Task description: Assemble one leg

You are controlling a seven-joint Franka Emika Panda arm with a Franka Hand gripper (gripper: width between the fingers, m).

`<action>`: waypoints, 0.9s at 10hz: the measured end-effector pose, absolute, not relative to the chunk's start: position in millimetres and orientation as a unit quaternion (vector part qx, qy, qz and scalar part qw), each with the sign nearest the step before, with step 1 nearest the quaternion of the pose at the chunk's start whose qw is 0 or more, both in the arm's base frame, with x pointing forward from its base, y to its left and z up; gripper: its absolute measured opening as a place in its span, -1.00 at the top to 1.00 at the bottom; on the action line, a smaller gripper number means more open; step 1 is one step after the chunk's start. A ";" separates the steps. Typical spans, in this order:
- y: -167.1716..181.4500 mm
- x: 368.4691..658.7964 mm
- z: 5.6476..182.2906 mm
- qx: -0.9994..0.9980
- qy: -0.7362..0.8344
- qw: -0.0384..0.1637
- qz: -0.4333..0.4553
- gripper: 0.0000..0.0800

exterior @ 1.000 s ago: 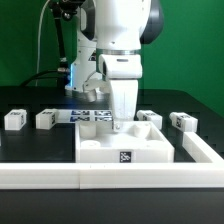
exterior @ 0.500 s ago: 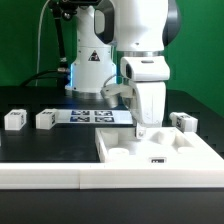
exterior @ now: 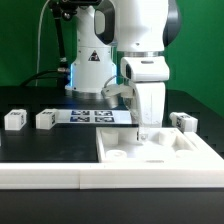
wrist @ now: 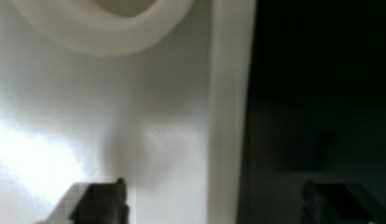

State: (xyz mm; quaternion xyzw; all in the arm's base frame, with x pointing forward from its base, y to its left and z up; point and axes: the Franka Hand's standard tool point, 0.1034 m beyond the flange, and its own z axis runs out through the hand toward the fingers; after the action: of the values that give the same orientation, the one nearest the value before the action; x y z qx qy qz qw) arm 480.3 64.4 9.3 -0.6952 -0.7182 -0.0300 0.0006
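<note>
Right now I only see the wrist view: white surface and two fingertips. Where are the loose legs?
Observer: Two stand on the table at the exterior view's left: the outer leg and the inner leg, both away from the gripper.
Operator: Any on the other side?
Observer: Yes, the right leg stands at the exterior view's right, by the tray piece's far corner.
Operator: What am I above?
Observer: That tray piece's far edge, low over it, carrying no leg.

white arm (exterior: pixel 135 35), grey joints, black fingers (wrist: pixel 92 203)
</note>
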 end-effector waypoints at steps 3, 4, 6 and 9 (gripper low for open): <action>64.2 480.3 9.3 -0.695 -0.718 0.001 -0.030 -0.58; 64.2 480.3 9.3 -0.695 -0.718 0.001 -0.030 -0.62; 64.2 480.3 10.7 -0.697 -0.716 0.000 -0.030 -0.62; 72.2 466.5 48.9 -0.728 -0.684 -0.017 -0.040 -0.62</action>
State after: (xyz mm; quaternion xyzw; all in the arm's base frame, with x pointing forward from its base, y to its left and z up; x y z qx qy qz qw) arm 466.5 72.2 48.9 -0.7284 -0.6838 -0.0402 -0.0168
